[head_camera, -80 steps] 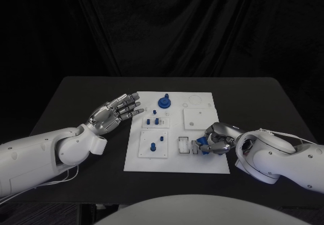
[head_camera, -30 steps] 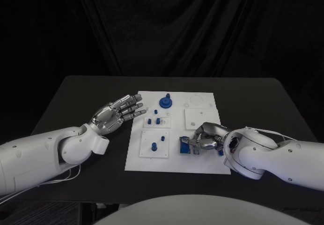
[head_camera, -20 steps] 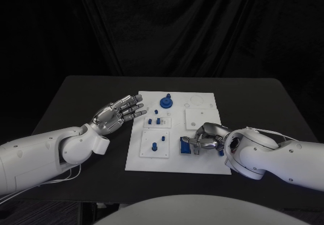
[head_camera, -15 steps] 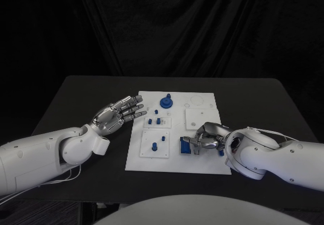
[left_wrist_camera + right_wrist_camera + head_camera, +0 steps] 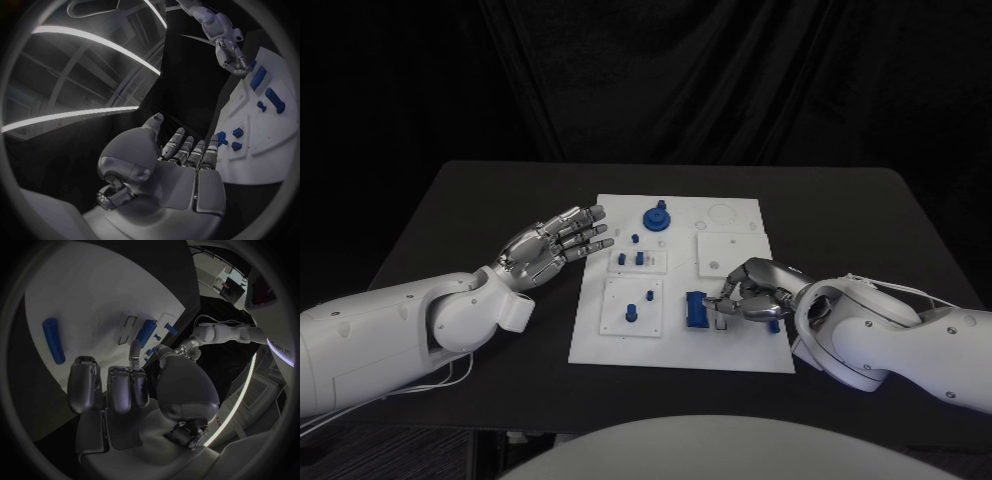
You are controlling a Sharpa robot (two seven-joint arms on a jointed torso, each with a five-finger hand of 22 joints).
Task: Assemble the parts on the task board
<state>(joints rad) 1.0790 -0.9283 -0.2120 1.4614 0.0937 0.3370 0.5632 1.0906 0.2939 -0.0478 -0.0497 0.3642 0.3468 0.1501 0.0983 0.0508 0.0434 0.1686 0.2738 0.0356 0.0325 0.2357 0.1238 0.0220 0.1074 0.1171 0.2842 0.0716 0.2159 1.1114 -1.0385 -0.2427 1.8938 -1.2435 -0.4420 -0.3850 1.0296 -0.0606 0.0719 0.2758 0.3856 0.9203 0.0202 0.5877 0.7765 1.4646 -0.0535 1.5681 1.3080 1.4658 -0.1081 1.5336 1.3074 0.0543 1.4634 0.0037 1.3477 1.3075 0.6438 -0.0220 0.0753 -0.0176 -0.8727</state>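
The right hand [image 5: 759, 296] hovers with curled fingers over the task board [image 5: 678, 345], grasping nothing, just beside a blue block [image 5: 694, 309] lying on the board. The left hand [image 5: 554, 243] hovers released, fingers spread, beside the board's other edge.

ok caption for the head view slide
Right hand beside a blue bar on the white board; left hand open at the board's left edge.

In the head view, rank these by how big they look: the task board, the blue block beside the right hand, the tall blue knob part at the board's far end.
1. Task board, by far the largest.
2. Blue block and blue knob part look about alike; the knob part lies farther from the camera, so I won't rank them.
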